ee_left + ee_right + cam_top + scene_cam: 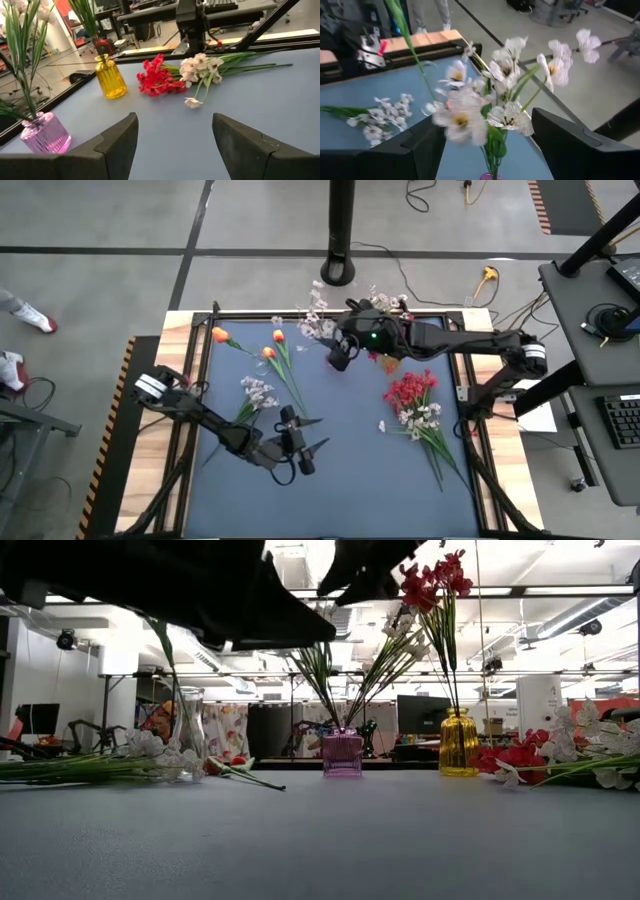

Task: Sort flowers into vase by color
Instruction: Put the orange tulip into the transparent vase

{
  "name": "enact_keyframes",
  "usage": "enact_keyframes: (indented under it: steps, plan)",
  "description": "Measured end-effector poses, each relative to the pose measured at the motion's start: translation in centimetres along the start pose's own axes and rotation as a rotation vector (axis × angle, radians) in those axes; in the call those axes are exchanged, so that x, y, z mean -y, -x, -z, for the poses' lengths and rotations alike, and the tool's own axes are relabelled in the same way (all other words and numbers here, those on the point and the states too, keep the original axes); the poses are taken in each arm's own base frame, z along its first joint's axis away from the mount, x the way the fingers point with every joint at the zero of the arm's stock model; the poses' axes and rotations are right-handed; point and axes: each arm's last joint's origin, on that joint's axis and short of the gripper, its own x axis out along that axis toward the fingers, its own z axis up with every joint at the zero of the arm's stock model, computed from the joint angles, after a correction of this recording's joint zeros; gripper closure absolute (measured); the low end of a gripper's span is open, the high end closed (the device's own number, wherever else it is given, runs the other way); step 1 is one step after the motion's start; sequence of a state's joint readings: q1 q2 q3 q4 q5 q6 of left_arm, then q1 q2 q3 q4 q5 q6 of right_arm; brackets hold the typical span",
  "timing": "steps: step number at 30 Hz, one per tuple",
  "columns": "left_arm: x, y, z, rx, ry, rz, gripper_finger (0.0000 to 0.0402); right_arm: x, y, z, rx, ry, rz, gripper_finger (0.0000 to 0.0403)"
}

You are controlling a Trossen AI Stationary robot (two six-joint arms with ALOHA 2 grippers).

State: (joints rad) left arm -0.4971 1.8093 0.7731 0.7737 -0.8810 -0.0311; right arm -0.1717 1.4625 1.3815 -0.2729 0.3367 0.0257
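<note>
Hovering over the pink vase (341, 358) at the bench's far edge, the right gripper (487, 145) has its fingers spread and grasps nothing; white blossoms (470, 107) already standing in that vase fill its wrist view. Judged step: letting go after seating a white spray, then clearing out.

Doing it well, by my reading: lift straight up off the pink vase before swinging away, since the open fingers flank the stems and a sideways pull would likely drag a spray out or tip the vase.

Left gripper (172, 147), on the near side of the bench from the pink vase, is released and empty, facing the loose red-and-white bunch (180, 75) that lies to the right of the yellow vase (110, 76). Red sprays (432, 585) already stand in that yellow vase.

Still loose: orange buds (268, 352) and a pale spray (257, 391) lying left of the pink vase. A clear vase (191, 730) stands there too; contents uncertain.
</note>
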Motion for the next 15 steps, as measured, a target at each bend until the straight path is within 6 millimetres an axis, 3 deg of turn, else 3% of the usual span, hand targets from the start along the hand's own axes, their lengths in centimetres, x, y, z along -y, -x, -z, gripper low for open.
enact_keyframes:
  steps: [6, 15]
  plan:
    - [0.4, 1.1, -0.9, 0.018, 0.009, 0.033, 0.0164, -0.7, 2.8, -1.3, 0.070, -0.005, -0.043, 0.0124]
    - [0.7, 4.4, -3.6, 0.052, 0.029, 0.112, 0.0164, -2.9, 8.5, -2.8, 0.190, 0.023, -0.178, 0.0133]
